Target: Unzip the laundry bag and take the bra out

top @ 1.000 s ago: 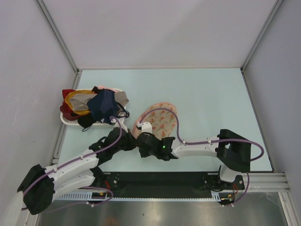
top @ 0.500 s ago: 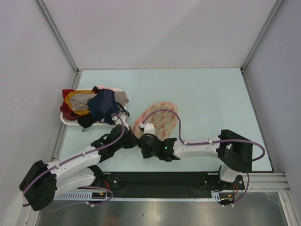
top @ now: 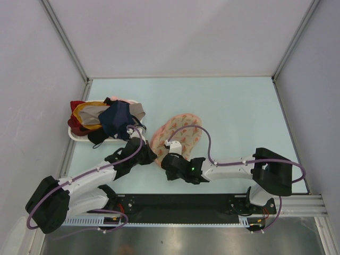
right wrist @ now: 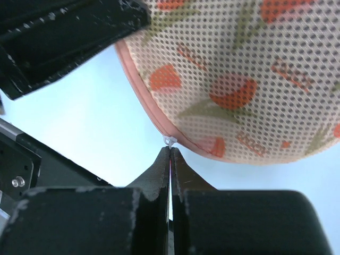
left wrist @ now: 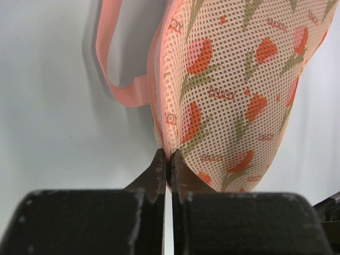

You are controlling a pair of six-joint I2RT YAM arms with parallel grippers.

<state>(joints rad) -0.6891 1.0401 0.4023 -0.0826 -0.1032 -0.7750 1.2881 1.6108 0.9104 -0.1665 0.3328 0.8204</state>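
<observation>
The laundry bag (top: 179, 134) is a beige-pink mesh pouch with red-orange motifs, lying mid-table. My left gripper (top: 152, 154) is at its near left end, shut on the pink zip rim (left wrist: 169, 159). A pink loop strap (left wrist: 106, 69) hangs off the bag (left wrist: 234, 95) to the left. My right gripper (top: 164, 158) is just beside it, shut on the small white zip pull (right wrist: 170, 141) at the bag's (right wrist: 239, 79) pink edge. The bra is hidden from view.
A heap of navy, red and yellow garments (top: 109, 119) fills a white tray (top: 79, 138) at the left, close behind my left arm. Grey walls enclose the table on three sides. The black rail (top: 180, 204) runs along the near edge.
My right arm has drawn back toward the near right while staying shut. The left gripper has moved forward, following the bag's near end. The bag has shifted slightly.
</observation>
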